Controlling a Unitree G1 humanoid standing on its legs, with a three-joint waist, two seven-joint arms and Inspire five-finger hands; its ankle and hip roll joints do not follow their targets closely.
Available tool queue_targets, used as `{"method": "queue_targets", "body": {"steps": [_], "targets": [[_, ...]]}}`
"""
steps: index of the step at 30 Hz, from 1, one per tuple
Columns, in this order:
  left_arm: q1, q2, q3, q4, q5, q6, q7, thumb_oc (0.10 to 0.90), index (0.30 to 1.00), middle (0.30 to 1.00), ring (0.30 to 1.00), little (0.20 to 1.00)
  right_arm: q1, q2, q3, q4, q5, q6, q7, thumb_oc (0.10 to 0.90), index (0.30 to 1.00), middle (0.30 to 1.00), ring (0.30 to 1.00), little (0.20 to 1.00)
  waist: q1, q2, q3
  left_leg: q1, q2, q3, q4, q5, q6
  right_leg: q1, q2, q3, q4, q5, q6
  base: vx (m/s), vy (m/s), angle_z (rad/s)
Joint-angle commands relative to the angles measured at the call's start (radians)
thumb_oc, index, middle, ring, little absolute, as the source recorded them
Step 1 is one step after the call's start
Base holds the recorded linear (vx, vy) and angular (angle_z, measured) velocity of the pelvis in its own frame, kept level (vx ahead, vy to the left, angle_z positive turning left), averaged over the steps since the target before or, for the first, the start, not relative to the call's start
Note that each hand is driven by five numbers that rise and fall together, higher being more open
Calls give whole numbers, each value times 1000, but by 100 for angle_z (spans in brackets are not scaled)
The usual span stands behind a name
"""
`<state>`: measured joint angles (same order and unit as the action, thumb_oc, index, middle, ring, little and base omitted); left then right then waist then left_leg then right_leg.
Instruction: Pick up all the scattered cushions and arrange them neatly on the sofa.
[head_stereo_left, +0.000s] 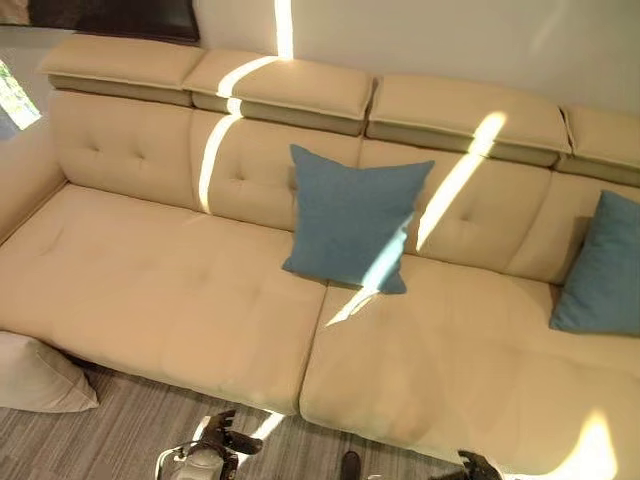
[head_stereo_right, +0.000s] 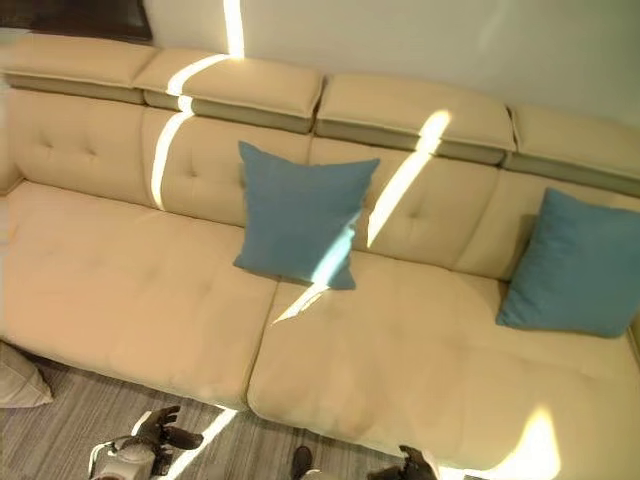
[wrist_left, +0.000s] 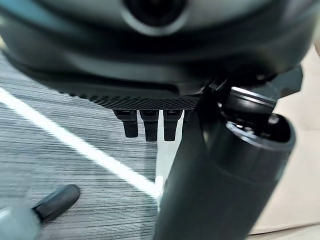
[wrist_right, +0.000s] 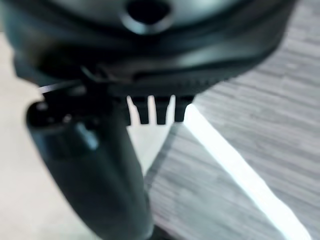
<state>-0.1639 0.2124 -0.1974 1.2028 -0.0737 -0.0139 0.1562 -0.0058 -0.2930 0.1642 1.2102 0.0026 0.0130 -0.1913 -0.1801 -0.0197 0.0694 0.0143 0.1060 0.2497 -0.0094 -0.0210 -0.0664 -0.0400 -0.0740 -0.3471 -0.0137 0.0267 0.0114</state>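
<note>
A blue cushion (head_stereo_left: 352, 220) leans upright against the backrest at the middle of the beige sofa (head_stereo_left: 170, 290). A second blue cushion (head_stereo_right: 580, 265) leans at the sofa's right end. A pale cream cushion (head_stereo_left: 35, 375) lies on the floor by the sofa's front left corner. My left hand (head_stereo_left: 230, 440) hangs low in front of the sofa's edge, open and holding nothing; its fingers (wrist_left: 145, 125) point down at the carpet. My right hand (head_stereo_left: 478, 466) is low at the right, next to the sofa front, also open and empty, with relaxed fingers (wrist_right: 150, 111).
Grey striped carpet (head_stereo_left: 130, 440) lies in front of the sofa. A white wall (head_stereo_right: 450, 40) stands behind it. Bright sunlight strips (head_stereo_left: 455, 185) cross the backrest, seat and floor. The sofa's left seat (head_stereo_left: 130, 270) is bare.
</note>
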Motion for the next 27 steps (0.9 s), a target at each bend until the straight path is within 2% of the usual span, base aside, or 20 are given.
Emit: {"method": "queue_targets", "body": {"steps": [1,4,5,6,8,12,14,16,19,21,23,24,25,27], "targets": [[-12,81,11,-3,24,-9,3,800,900,900,900,900,-72,11,21,39,-63,2,-12,800,900,900,900,900,34,-83,-23,23,-75,-38,56,-125,24,-81,-35,133,-46,60,130,-94,105,25],[-18,103,20,32,49,2,6,800,900,900,900,900,-83,22,44,42,-87,14,-7,800,900,900,900,900,44,-97,-14,14,-82,-39,34,-110,33,-103,-36,150,-43,77,145,-153,86,-1],[-26,120,28,56,53,6,13,800,900,900,900,900,-93,28,58,35,-99,14,-5,800,900,900,900,900,44,-97,-6,13,-78,-47,15,-98,36,-121,-29,189,-24,75,161,-148,21,0],[-26,121,28,56,53,6,13,800,900,900,900,900,-93,28,58,35,-99,14,-5,800,900,900,900,900,42,-99,-9,9,-80,-48,14,-94,36,-125,-31,189,-24,76,161,-157,9,8],[-42,138,35,60,43,5,25,800,900,900,900,900,-97,32,68,31,-98,12,-5,800,900,900,900,900,42,-97,1,-2,-75,-64,-1,-70,39,-132,-13,274,24,51,166,-157,4,26],[-57,148,33,50,31,5,41,800,900,900,900,900,-83,45,81,42,-91,10,2,800,900,900,900,900,62,-95,-11,-32,-70,-116,-37,-25,44,-79,16,396,112,-23,152,-149,-38,43],[-62,146,33,50,25,6,45,800,900,900,900,900,-81,48,83,45,-91,10,1,800,900,900,900,900,67,-96,-19,-42,-68,-126,-39,-19,43,-69,21,416,119,-35,150,-63,-61,57],[-64,138,35,52,10,8,62,800,900,900,900,900,-79,57,99,39,-96,8,-1,800,900,900,900,900,78,-105,-32,-56,-68,-147,-33,-13,41,-38,28,446,94,-54,133,-31,-101,53],[-60,104,33,67,-3,17,81,800,900,900,900,900,-68,69,124,4,-94,-1,-2,800,900,900,900,900,75,-117,-39,-115,-74,-189,-16,28,26,1,77,521,27,-100,97,-120,-162,78],[-66,78,25,71,-3,20,93,800,900,900,900,900,-68,63,128,-21,-96,-6,-9,800,900,900,900,900,76,-121,-26,-167,-80,-208,13,44,14,11,82,514,-4,-101,84,-168,-119,178],[-90,30,8,67,-22,20,122,800,900,900,900,900,-81,53,131,-41,-91,-8,-19,800,900,900,900,900,64,-124,-6,-239,-73,-163,75,55,15,3,71,466,-15,-98,79,-178,-68,140],[-90,30,8,67,-22,20,122,800,900,900,900,900,-81,53,131,-41,-91,-8,-19,800,900,900,900,900,63,-124,-6,-240,-73,-163,76,55,15,3,71,466,-15,-98,78,-163,-49,108],[-92,-8,0,69,-19,24,131,800,900,900,900,900,-77,49,136,-42,-96,-2,-25,800,900,900,900,900,51,-132,-2,-239,-49,-71,121,28,28,-3,54,419,-19,-86,80,-120,-47,101],[-89,-44,-16,71,-14,24,139,800,900,900,900,900,-71,51,136,-29,-99,-2,-29,800,900,900,900,900,39,-144,-5,-212,-38,-24,175,-29,40,-5,32,363,-16,-78,79,-127,-67,97]]}}
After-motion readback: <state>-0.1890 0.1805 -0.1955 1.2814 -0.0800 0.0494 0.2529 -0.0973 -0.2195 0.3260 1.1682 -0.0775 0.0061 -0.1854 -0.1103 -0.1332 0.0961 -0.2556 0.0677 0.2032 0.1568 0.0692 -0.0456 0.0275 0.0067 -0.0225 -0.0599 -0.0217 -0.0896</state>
